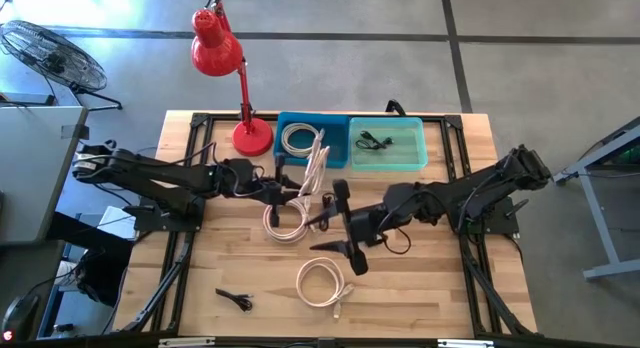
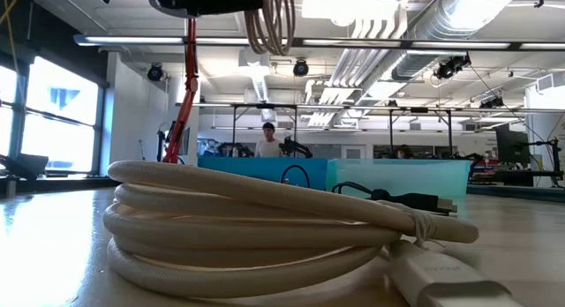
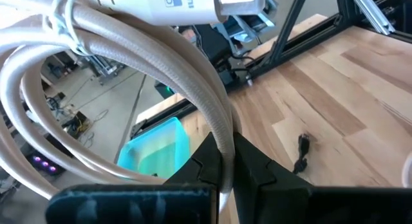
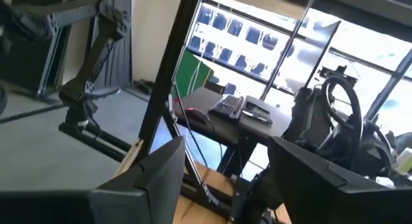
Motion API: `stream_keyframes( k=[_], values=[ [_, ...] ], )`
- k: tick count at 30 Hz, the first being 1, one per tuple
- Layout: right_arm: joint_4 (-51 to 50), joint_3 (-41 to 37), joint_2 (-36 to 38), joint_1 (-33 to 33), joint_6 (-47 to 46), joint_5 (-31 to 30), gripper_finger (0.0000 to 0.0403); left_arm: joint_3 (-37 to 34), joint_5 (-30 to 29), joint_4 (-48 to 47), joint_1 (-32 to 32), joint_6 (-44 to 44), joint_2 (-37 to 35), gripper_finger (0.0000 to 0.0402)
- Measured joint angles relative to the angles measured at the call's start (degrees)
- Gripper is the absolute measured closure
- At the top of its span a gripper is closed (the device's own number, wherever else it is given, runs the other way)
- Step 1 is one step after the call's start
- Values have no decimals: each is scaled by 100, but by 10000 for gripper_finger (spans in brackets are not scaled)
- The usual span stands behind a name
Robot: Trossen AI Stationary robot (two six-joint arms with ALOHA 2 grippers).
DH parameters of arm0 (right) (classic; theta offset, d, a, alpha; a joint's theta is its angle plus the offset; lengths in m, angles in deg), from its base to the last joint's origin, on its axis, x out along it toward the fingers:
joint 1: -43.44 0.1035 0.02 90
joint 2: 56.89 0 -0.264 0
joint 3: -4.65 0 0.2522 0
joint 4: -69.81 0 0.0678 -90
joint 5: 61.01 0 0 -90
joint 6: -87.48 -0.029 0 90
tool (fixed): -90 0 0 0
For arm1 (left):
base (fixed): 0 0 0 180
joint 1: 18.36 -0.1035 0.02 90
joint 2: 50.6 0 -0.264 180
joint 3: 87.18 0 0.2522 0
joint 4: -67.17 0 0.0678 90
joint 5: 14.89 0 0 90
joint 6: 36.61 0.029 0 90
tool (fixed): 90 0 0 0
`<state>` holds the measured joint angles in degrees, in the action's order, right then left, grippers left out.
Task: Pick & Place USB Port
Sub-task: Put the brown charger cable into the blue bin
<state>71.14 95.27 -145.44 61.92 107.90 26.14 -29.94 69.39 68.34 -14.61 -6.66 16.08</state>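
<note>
My left gripper (image 1: 303, 191) is over the table's middle, shut on a coiled white USB cable (image 1: 316, 163) that hangs clear of the wood; the low view shows its loops (image 2: 274, 20) high up. My right gripper (image 1: 338, 224) stands open just right of it, level, with nothing between its fingers (image 4: 148, 179). A second white coil (image 1: 284, 224) lies flat on the table under the left gripper. A third (image 1: 320, 283) lies flat near the front edge and fills the low view (image 2: 265, 228). A small black cable (image 1: 235, 300) lies at the front left. My left gripper pinches one strand of the coil's loop (image 3: 223, 156) between its two fingers. The fingers come level from the table's left and lie across the strand. The coil stands on edge, lifted clear of the table, with its white connector (image 3: 187, 5) bundled at its far side.
At the back stand a blue bin (image 1: 335, 156) holding a white coil (image 1: 297, 140) and a teal bin (image 1: 400, 158) holding a black cable (image 1: 372, 141). A red desk lamp (image 1: 250, 136) stands left of the bins. Bare wood lies at the front right.
</note>
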Motion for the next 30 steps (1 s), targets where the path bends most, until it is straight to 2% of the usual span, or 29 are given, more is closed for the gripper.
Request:
stream_keyframes(
  k=[11, 16, 19, 21, 23, 25, 28, 30],
  values=[
    [-326, 0, 0, 7, 166, 80, 193, 0, -99, -166, 0, -20, -103, 392],
    [-1010, 0, 52, 59, 168, -366, 215, 0, -328, -253, 0, -20, -103, 392],
    [-1345, 2, 53, 70, 183, -883, 223, 0, -880, -531, 2, -12, -103, 392],
    [-1631, 2, 53, 72, 233, -1438, 226, 0, -1493, -822, -2, 30, -103, 392],
    [-1917, 2, 54, 72, 236, -2284, 226, 0, -2069, -1089, -46, 154, -103, 392],
    [-2132, 0, 52, 70, 261, -3540, 224, 0, -2351, -1303, -175, 387, -103, 392],
    [-2337, 2, 59, 67, 194, -5881, 222, 0, -2341, -1693, -521, 433, -84, 392],
    [-2583, 2, 59, 20, 181, -6991, 222, 0, -2236, -1917, -815, 431, -77, 392]
  ],
)
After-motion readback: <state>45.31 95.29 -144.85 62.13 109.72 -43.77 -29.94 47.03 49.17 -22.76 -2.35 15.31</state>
